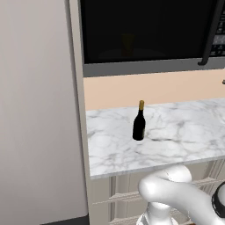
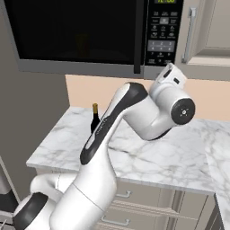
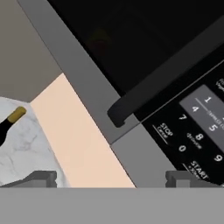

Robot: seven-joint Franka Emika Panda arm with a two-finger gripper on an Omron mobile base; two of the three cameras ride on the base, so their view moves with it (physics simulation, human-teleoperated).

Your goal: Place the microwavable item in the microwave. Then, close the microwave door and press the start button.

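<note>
Look up above the worktop and you have the microwave [image 1: 149,68], a large dark grey-black oven with a grey strip along its lower edge. Your microwave door [image 2: 76,31] is shut, its wide black glass flush with the frame, and its long black bar handle [image 2: 139,38] runs upright down the door's right edge. Just right of that handle sits the button panel [image 2: 163,31]; in the hand view you can read number keys, STOP and START [image 3: 199,170] on it. Behind the dark glass you can faintly make out the yellow cup [image 1: 127,44] standing inside, dim and hard to see in detail.
</note>
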